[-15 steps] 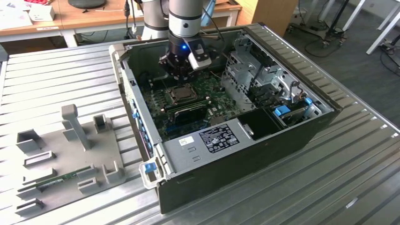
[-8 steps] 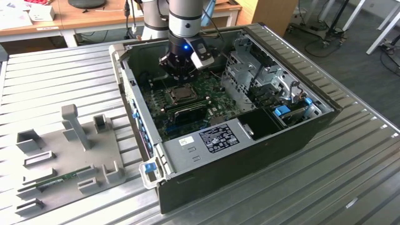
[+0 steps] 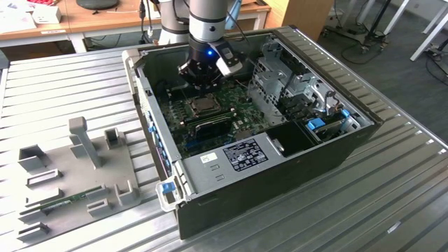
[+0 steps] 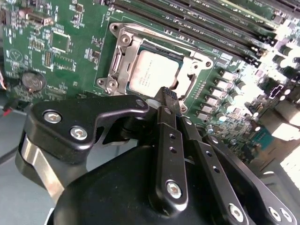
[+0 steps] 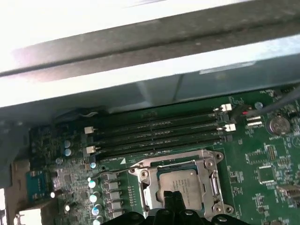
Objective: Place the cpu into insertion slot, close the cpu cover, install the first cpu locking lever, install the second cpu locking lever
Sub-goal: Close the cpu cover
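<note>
Hanging closed above the cpu [image 4: 152, 72], the pincer [image 4: 167, 94]; cpu cover [image 4: 121, 60] lowered.

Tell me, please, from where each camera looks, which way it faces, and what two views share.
Exterior view: off the arm, high, looking down into the open computer case; arm and gripper show.
First wrist view: on the arm, facing the memory slots; the gripper shows before the cpu.
Second wrist view: on the arm, facing the board along the gripper.
Both wrist views share cpu and gripper.
</note>
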{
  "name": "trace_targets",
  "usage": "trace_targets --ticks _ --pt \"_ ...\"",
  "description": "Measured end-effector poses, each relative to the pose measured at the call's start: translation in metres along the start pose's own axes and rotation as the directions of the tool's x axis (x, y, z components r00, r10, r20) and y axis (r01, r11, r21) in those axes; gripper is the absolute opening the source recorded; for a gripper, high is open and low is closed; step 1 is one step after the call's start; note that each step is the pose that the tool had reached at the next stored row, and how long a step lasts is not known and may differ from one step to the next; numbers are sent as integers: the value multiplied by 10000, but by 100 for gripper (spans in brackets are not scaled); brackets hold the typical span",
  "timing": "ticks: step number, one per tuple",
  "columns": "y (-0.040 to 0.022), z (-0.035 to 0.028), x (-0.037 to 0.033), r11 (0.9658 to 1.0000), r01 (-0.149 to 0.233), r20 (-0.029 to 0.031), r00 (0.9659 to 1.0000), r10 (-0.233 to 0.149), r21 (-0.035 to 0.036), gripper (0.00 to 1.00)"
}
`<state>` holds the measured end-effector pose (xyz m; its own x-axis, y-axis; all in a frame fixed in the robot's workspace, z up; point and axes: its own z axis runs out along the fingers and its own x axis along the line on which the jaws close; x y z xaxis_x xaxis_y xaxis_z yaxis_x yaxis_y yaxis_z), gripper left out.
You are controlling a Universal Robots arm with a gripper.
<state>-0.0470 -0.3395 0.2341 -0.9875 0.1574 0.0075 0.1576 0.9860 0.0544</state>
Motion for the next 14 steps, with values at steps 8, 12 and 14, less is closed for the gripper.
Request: trace_targets --ticks 8,12,14 --pt "0 0 0 9964 850 -13 9964 -850 -17 10" --pt "0 0 0 9962 871 -14 9962 -871 -16 10" --pt "0 0 0 9962 871 -15 9962 -871 -16 10"
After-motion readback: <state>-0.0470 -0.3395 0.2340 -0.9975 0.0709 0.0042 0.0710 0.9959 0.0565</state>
